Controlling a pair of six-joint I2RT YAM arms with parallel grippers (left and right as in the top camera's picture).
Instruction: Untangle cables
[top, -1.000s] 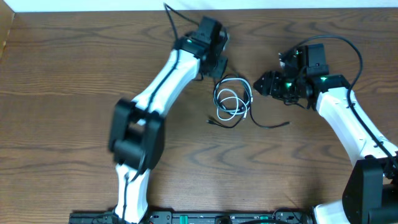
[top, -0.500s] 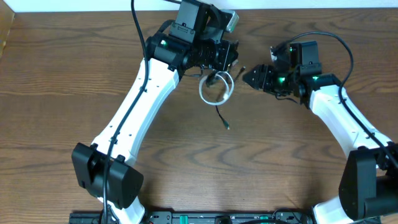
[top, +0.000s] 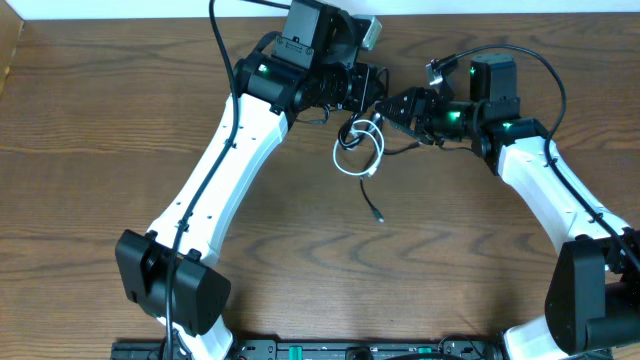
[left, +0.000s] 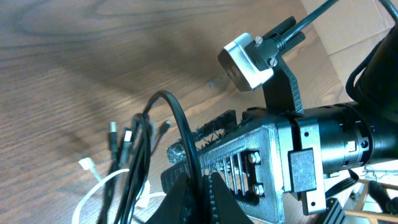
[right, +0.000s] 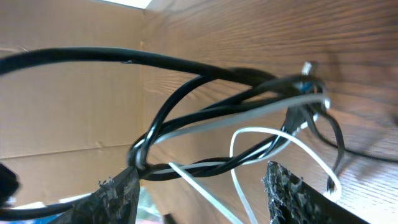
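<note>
Closer now, the right tool (right: 202, 183) gapes beside thin glossy looped cables (right: 255, 78) pinched in the left tool (left: 199, 183).

Cables (top: 358, 150) far back over the surface (top: 100, 150), left gripper (top: 364, 102) at their left side, right gripper (top: 393, 107) just to the right.

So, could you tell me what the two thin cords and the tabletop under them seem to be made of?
The thin black cord looks sheathed in smooth, slightly glossy plastic or rubber: light glints along it. The thin white cord looks alike, duller. The brown tabletop shows wood grain with low sheen, perhaps laminate.
</note>
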